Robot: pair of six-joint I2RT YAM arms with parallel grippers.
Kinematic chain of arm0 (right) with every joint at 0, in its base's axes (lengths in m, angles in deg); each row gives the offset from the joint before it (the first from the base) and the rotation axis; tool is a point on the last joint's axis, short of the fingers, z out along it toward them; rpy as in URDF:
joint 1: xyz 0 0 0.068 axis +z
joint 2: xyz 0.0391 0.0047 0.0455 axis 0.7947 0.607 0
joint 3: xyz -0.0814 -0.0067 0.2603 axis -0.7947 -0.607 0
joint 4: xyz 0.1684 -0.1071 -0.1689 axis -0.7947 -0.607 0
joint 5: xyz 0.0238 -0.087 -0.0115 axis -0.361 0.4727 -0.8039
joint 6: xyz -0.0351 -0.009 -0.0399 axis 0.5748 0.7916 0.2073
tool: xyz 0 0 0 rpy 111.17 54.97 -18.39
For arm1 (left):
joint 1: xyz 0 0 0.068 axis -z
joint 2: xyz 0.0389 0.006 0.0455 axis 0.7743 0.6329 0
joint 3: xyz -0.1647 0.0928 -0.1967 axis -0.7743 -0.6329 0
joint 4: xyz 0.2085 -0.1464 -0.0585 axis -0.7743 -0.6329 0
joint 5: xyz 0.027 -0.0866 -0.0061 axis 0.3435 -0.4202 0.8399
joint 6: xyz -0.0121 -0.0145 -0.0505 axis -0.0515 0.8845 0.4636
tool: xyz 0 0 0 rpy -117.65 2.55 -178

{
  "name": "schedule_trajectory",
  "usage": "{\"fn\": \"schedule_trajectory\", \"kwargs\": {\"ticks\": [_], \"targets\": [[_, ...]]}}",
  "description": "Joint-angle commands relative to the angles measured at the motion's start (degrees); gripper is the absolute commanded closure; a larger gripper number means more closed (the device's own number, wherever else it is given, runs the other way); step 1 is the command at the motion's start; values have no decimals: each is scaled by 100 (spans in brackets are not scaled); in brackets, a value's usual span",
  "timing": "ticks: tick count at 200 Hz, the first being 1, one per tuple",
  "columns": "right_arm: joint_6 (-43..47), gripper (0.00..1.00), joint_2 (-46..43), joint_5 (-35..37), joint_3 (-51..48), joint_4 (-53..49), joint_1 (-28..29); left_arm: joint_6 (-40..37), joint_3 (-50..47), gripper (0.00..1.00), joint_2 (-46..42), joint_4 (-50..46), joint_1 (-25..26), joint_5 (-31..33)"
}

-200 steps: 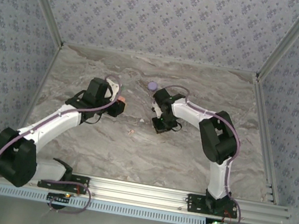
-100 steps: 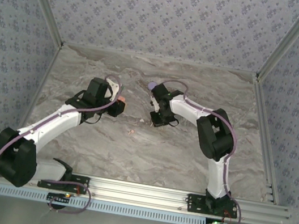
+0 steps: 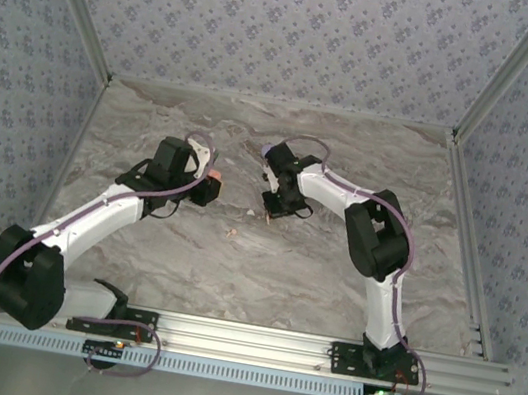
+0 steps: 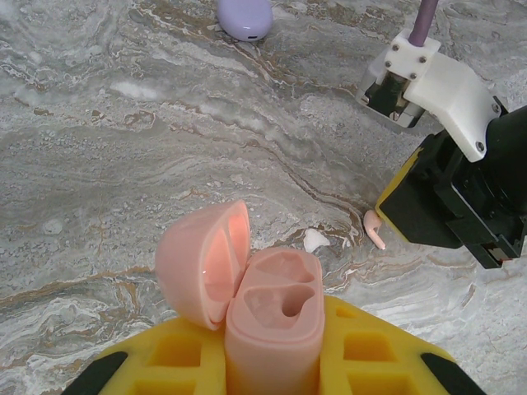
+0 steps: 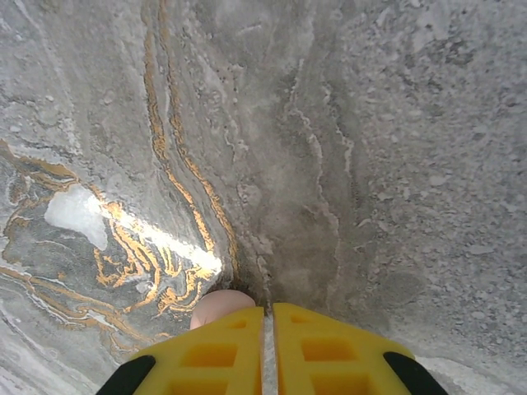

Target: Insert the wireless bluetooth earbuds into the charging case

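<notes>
Left gripper point(image 3: 211, 187) is clamped on the open pink case point(image 4: 272, 325). Right gripper point(image 5: 268, 321), closed tight, has a pink earbud point(image 5: 219, 307) lying beside its tips.

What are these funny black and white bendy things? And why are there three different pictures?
They are two robot arms, a left arm and a right arm, bolted to a marbled table. One picture looks down from above. The other two come from little cameras on the wrists, so you see yellow fingers at the bottom. The left gripper holds an open pink case, and its two sockets look empty. The right gripper is shut, with a tiny pink earbud at its tips. It is not pinched. A purple case lies farther back on the table.
</notes>
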Motion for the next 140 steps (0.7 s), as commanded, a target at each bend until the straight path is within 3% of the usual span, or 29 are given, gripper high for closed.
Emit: {"fn": "schedule_trajectory", "kwargs": {"ticks": [1,39,83,140], "targets": [[-129,87,-188,177,132,-323,-42,-67,206,90,20,-92,-21,17],[-183,82,-502,47,192,-549,-76,-84,242,90,17,-122,-21,17],[-715,60,-409,-462,338,-655,-133,-98,227,90,4,-86,-20,26],[-1385,56,-26,-657,471,-622,-129,-80,226,90,-4,-51,-19,21]]}}
